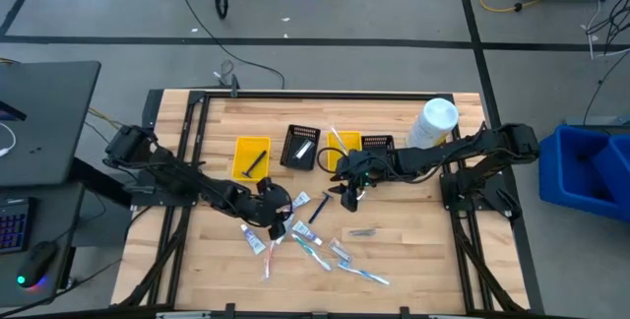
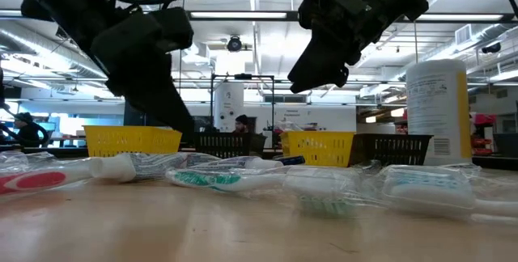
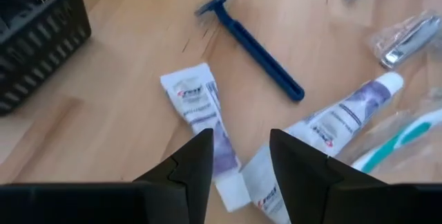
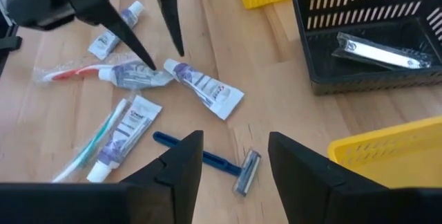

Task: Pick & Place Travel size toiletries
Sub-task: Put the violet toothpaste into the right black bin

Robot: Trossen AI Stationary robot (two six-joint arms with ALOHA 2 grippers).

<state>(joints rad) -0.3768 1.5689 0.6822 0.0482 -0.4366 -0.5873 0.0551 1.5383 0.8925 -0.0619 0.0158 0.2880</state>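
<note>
The wooden surface (image 1: 413, 250) carries a white bottle (image 1: 433, 122) at far right and yellow and black bins along the far side. The left pincer (image 3: 238, 156) hangs open and empty over toothpaste tubes (image 3: 200, 106) near the middle. The right pincer (image 4: 235, 156) hovers open, empty, above the blue razor (image 4: 207, 160). Toothbrushes (image 1: 310, 248) lie scattered nearer.

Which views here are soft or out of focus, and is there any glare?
Low view: the nearest wrapped toothbrushes are blurred, both arms are backlit silhouettes against bright ceiling lights. Left wrist view: the razor is sharp, the black bin softer. Right wrist view: mostly sharp, its own fingers blurred. High view: evenly lit, no strong glare on the table.
</note>
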